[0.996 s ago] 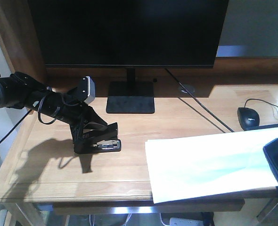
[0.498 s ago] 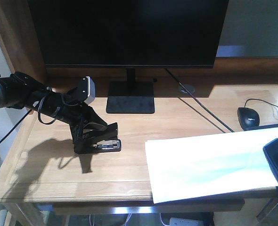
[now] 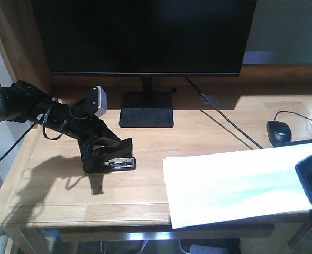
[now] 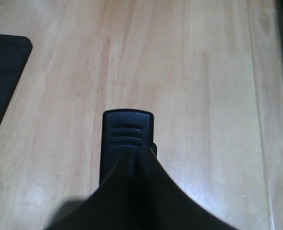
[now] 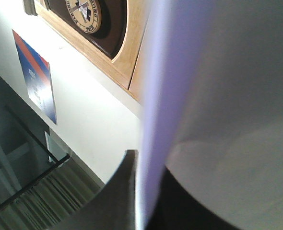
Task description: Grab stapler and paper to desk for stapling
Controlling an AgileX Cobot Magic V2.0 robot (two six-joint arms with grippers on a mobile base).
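Nothing has shifted: the left gripper stays clamped on the small black stapler, resting on the light-wood plank desk, long axis aimed right at the plain white paper sheet nearby, which the right gripper pinches.

One stapler. One paper, though single sheet or thin stack cannot be told. One monitor, one mouse and one desk under them all. End effectors number two: the left end effector and the right end effector. The right wrist view adds one round emblem and one poster.
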